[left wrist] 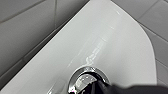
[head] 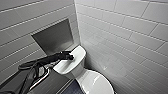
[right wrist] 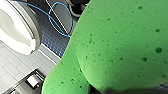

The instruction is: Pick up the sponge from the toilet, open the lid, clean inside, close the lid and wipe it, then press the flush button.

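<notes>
- Head view: a corner of grey-white wall tiles [head: 130, 30] is seen, with a dark tiled floor [head: 53, 85] at about seven o'clock.
- A recessed niche [head: 53, 37] is set into the wall at ten o'clock from the tank.
- The toilet [head: 75, 68] stands in the corner. Its lid [head: 98, 83] lies down over the bowl at five o'clock from the tank.
- The left arm [head: 42, 62] is stretched in from nine o'clock. The left end effector [head: 70, 57] is placed on the tank top [head: 77, 53].
- Left wrist view: what the head view hides under the arm is shown here. A round chrome flush button [left wrist: 83, 77] is set into the glossy white tank top, and the dark tip of the left end effector is seen touching its rim.
- Whether that end effector is apart or together cannot be told.
- Wall tiles are seen just behind the tank.
- Right wrist view: the sponge [right wrist: 120, 45], bright green and pitted, is held close to the camera, well apart from the toilet. The right end effector [right wrist: 100, 90] is clamped on it, though little of it can be made out.
- Beyond the sponge, the white bowl is seen from the side above pale tiles.
- A blue cable [right wrist: 58, 20] lies looped on the dark floor.
- A metal fitting [right wrist: 32, 81] is seen near the pale tiles; much else is blocked by the sponge.
</notes>
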You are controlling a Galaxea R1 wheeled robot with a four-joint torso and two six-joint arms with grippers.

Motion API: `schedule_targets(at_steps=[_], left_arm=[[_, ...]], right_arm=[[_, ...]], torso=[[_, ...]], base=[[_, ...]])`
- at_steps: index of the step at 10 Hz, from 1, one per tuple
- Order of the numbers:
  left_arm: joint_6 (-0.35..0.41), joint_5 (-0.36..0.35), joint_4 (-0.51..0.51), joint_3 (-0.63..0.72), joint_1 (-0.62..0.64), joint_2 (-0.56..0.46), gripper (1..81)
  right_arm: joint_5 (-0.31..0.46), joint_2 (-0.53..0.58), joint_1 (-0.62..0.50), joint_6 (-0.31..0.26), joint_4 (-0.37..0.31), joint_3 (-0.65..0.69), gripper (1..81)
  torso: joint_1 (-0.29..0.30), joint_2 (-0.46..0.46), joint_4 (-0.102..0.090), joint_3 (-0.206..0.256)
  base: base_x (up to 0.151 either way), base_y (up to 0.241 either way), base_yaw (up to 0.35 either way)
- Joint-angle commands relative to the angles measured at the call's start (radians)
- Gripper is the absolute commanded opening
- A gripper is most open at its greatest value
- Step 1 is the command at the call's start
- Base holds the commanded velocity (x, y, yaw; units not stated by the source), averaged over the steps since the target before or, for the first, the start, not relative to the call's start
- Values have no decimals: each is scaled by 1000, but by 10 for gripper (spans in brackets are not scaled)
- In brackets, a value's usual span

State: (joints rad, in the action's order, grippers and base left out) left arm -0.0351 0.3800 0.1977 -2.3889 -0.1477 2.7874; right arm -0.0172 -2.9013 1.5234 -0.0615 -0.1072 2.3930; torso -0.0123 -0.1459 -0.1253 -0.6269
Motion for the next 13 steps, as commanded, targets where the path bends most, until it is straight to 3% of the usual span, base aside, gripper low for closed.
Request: schedule_targets(at_steps=[1, 5, 7, 10, 12, 13], left_arm=[[-6, 56, 138, 103, 239, -109, 10], [-5, 60, 177, 213, 256, -210, 10], [-5, 132, 175, 461, 221, -337, 10], [-5, 131, 166, 805, 97, -542, 10], [3, 125, 146, 951, -38, -687, 10], [6, 111, 125, 1002, -126, -734, 10]], right_arm=[[92, -3, 27, -1, 11, -29, 10], [92, -3, 27, -1, 9, -28, 10], [92, -3, 12, -1, 9, -23, 10], [92, -5, -22, -1, 9, -19, 10], [92, -3, -47, -1, 11, 0, 10], [92, -5, -56, -1, 12, 6, 10]], torso=[[0, 0, 0, 0], [-1, 0, 0, -1], [-1, 0, 1, -1], [-2, 0, 2, -2], [-2, 0, 2, -2], [-2, 0, 2, 37]], base=[[0, 0, 0], [0, 0, 0], [0, 0, 0], [0, 0, 0], [0, 0, 0], [0, 0, 0]])
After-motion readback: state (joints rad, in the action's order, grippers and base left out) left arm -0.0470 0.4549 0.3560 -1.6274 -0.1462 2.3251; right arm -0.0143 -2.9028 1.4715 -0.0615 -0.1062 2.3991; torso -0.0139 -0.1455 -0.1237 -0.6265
